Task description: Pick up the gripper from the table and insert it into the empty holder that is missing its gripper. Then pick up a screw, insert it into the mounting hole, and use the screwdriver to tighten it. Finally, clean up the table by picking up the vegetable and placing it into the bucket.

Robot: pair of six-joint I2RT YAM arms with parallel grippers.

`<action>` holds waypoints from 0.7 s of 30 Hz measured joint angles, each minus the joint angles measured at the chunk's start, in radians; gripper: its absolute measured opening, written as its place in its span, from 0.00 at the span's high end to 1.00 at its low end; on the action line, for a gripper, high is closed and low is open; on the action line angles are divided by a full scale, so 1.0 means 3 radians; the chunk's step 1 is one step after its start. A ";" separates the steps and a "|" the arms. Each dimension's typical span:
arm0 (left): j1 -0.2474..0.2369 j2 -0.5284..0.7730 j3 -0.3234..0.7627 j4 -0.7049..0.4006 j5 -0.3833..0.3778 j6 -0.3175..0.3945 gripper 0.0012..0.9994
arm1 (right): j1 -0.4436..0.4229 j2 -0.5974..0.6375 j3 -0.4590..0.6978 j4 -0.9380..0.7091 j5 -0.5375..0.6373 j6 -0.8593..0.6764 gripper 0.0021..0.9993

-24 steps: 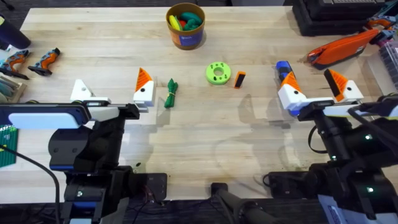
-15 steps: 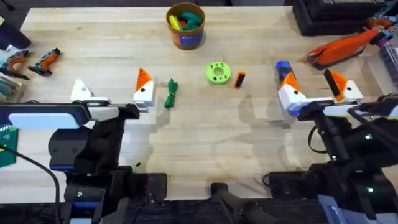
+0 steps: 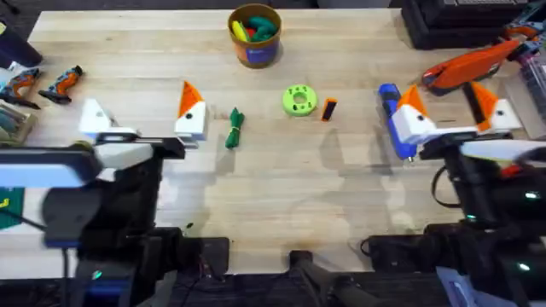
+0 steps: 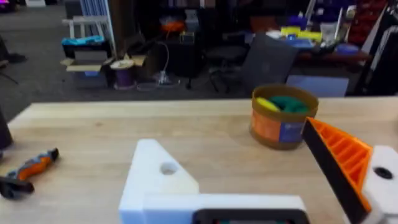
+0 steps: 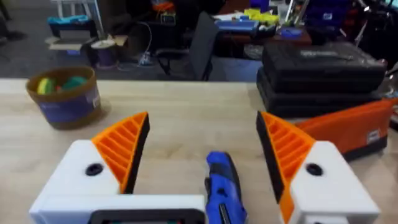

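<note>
A small orange block with a black face lies at mid-table beside a lime-green ring (image 3: 299,100). My left gripper (image 3: 141,115) is open. Its left finger is the plain white holder (image 3: 94,116) (image 4: 158,180), and its right finger (image 3: 189,111) carries an orange pad (image 4: 339,163). The dark green vegetable (image 3: 234,128) lies just right of that finger. My right gripper (image 3: 452,111) (image 5: 202,124) is open over the blue screwdriver (image 3: 395,124) (image 5: 221,183), which lies between its fingers. The orange bucket (image 3: 254,36) (image 4: 283,118) (image 5: 65,96) stands at the far middle, with colourful items inside.
An orange case (image 3: 469,64) (image 5: 348,127) and a black case (image 5: 323,68) sit at the far right. Small orange-and-blue tools (image 3: 43,83) (image 4: 31,171) lie at the far left. The near middle of the table (image 3: 281,188) is bare wood.
Both arms have moved away from the bases. The right gripper shifted right and forward over the screwdriver. The left gripper shifted slightly left.
</note>
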 joint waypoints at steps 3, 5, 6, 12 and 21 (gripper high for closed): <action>0.0000 0.0021 0.0357 -0.0210 0.0001 0.0001 0.01 | 0.0000 0.0006 0.0340 -0.0244 -0.0001 0.0011 0.01; 0.0000 0.0099 0.0631 -0.0424 0.0001 0.0001 0.01 | 0.0000 0.0010 0.0618 -0.0495 -0.0008 0.0011 0.01; 0.0000 0.0167 0.0778 -0.0564 0.0001 0.0001 0.01 | 0.0000 0.0027 0.0765 -0.0619 -0.0013 0.0014 0.01; 0.0000 0.0936 0.1681 -0.1579 0.0001 0.0004 0.01 | 0.0000 0.0442 0.1575 -0.1568 -0.0073 0.0025 0.01; 0.0000 0.2606 0.2996 -0.2788 0.0163 0.0013 0.01 | 0.0000 0.1997 0.2786 -0.2877 -0.0098 0.0025 0.01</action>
